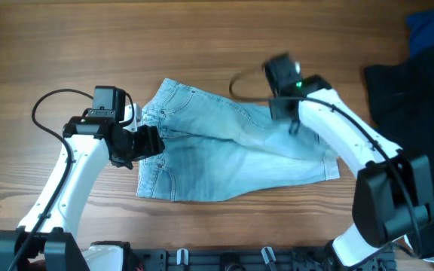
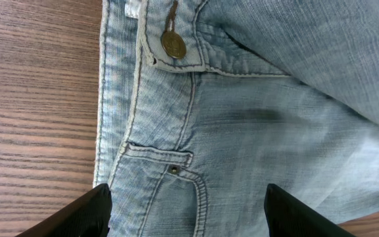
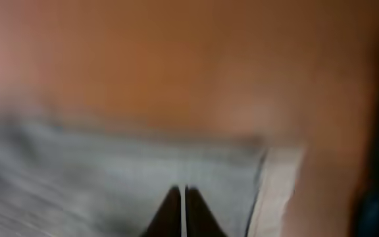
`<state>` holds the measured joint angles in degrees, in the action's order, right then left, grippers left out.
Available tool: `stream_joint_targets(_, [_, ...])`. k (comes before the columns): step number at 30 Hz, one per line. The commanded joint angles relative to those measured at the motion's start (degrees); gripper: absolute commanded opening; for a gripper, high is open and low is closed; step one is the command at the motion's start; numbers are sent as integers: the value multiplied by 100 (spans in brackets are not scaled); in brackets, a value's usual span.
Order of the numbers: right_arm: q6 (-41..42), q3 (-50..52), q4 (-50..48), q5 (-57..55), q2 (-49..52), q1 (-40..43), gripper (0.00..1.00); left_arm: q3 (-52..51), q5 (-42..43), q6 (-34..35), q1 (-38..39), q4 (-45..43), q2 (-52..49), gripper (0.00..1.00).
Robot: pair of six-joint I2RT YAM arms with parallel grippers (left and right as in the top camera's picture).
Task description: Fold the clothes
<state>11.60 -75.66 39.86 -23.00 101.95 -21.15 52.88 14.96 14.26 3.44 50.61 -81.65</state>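
- Worktop point(image 1: 202, 45): shorts point(image 1: 224, 158) lie spread at its middle, waistband toward the left arm.
- Shorts: soft, limp denim with some weight and good grip; best taken at the stiffer waistband and hems.
- Left claw point(image 2: 188, 197): open, over the front pocket.
- Right claw point(image 3: 183, 204): blurred, seemingly closed over a leg.

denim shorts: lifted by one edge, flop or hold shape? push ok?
Likely floppy: the denim shorts already lie creased and folded over themselves, so a lifted edge should drape. Probably heavier at the waistband, with doubled seams and a metal button. Pushed on the wooden table, they would probably bunch rather than slide whole.
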Motion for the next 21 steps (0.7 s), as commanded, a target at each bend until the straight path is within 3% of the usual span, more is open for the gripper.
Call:
stream_joint_targets(1, [160,-728,-1147,-868,-286,299,4,63,111,-7,33,37,-46,74])
stream_joint_targets(3, [-103,-828,-1744,-780,-286,422,35,63,111,-7,33,72,-46,74])
stream_joint_targets(6, [-719,-887,-1838,-157,-286,503,41,63,109,-7,33,116,-46,75])
stream_joint_targets(10, [-1246,-879,197,597,-299,472,72,63,109,-7,33,120,-46,75])
stream_joint_targets(14, [-1300,-686,1867,817,-192,479,76,63,109,-9,31,116,-46,77])
stream_joint_targets(18, [-1311,-361,2542,1167,-190,479,77,63,109,-7,31,114,-46,78])
stream_joint_targets(21, [-1307,44,2483,1174,-188,479,77,63,109,-7,31,114,-46,78])
